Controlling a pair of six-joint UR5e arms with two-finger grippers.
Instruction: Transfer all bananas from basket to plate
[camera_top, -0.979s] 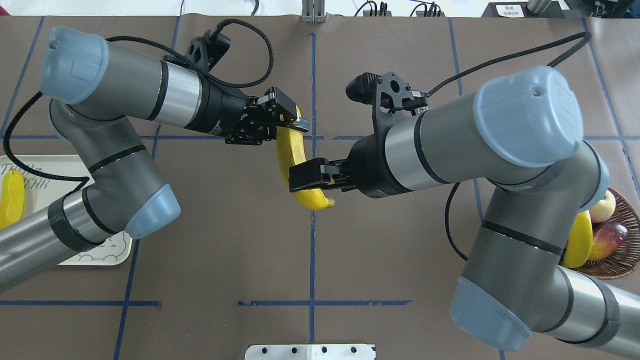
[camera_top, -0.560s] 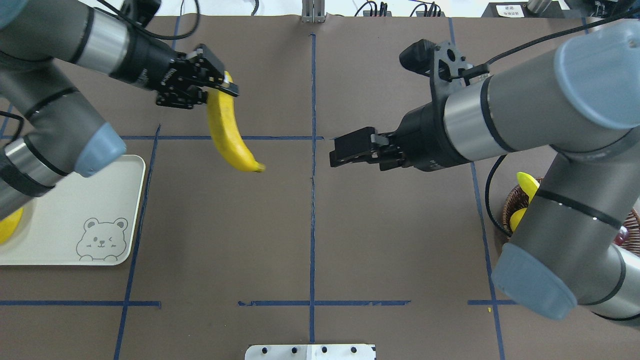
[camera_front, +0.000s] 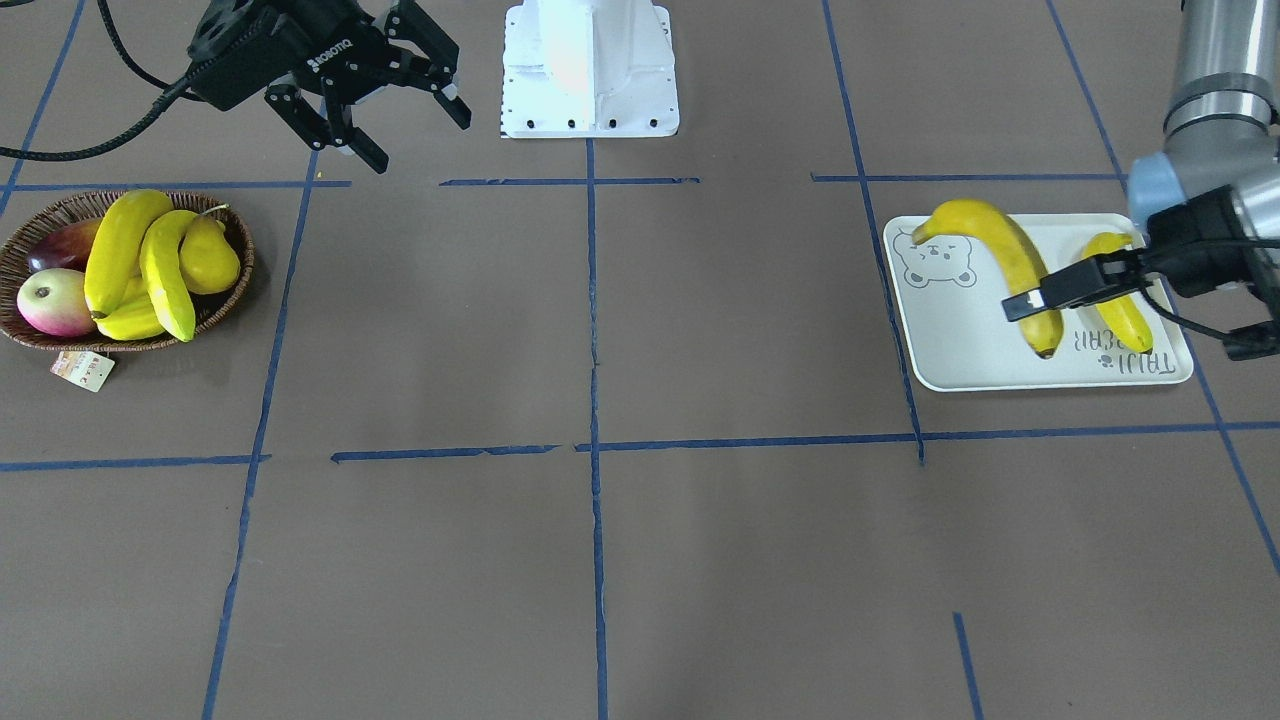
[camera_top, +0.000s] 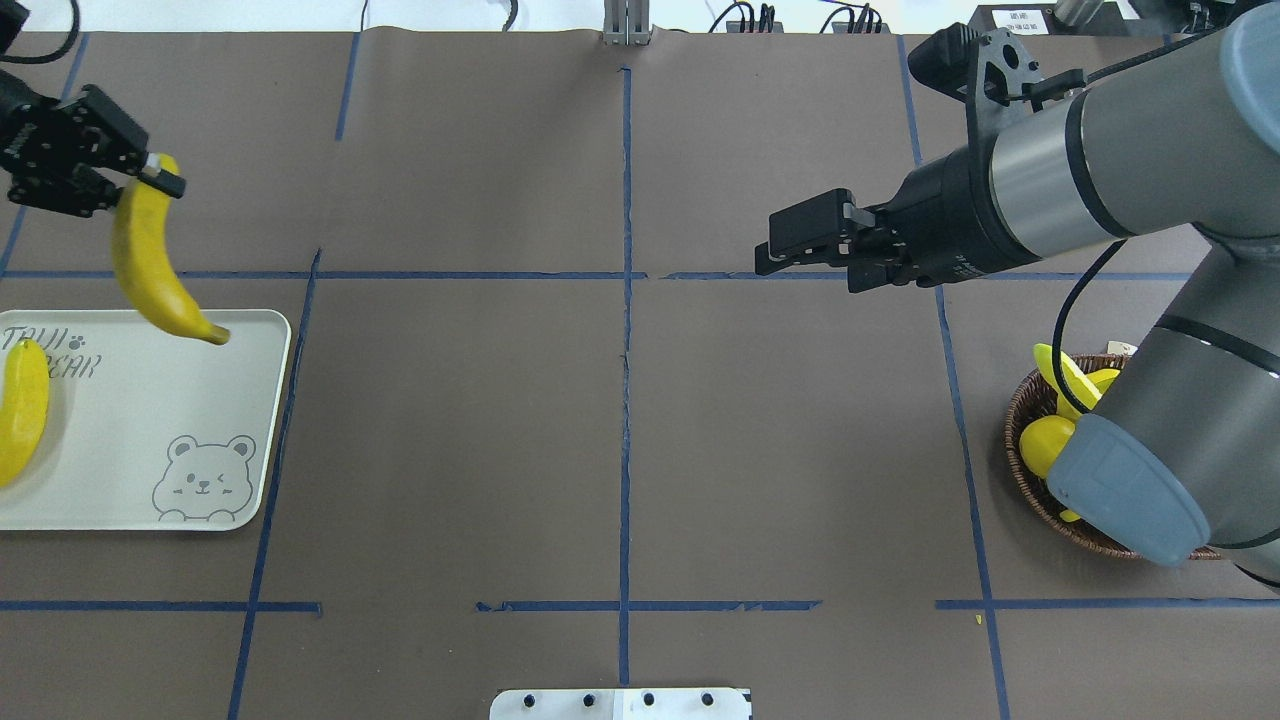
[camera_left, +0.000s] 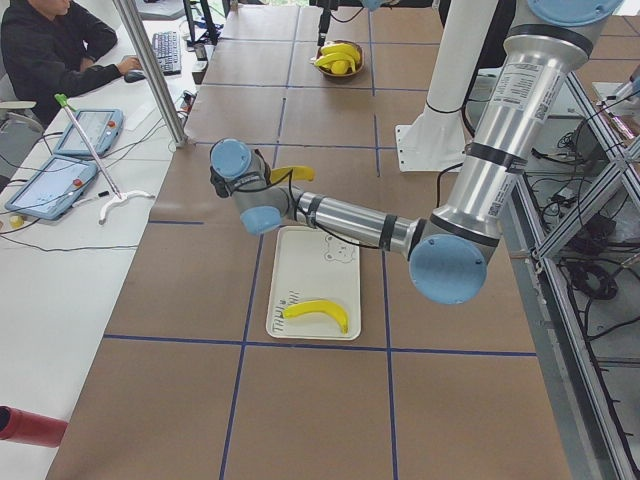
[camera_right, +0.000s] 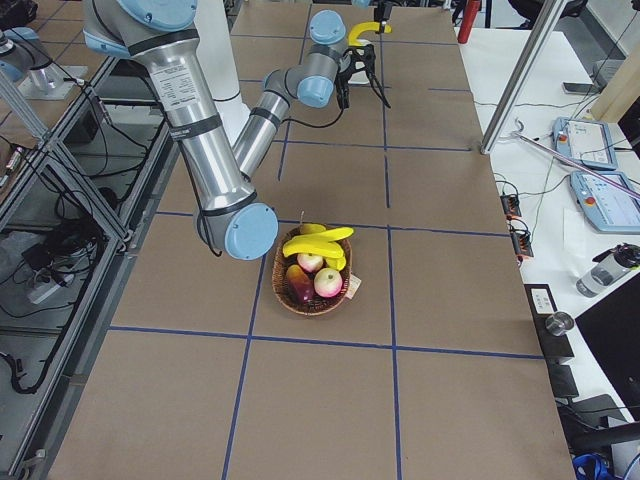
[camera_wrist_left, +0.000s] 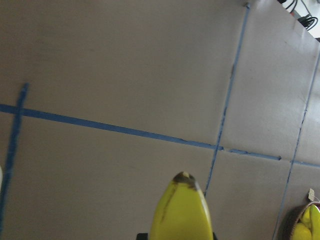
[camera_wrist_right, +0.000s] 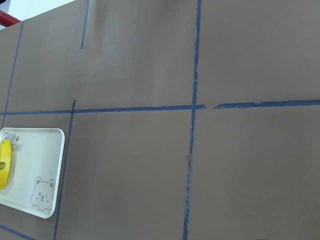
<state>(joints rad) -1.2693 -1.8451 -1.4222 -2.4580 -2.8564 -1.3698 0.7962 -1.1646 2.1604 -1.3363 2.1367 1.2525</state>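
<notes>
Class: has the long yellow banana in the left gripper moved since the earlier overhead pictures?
Yes: the banana went left, from the central blue tape line to the pale grey plate's edge.

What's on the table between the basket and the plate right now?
Nothing: only brown table cover with blue tape lines lies between the basket and the plate, clearest in the front-facing view.

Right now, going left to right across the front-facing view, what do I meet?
basket → right gripper, open → white robot base → plate, overlapped by the left gripper holding a banana.
</notes>
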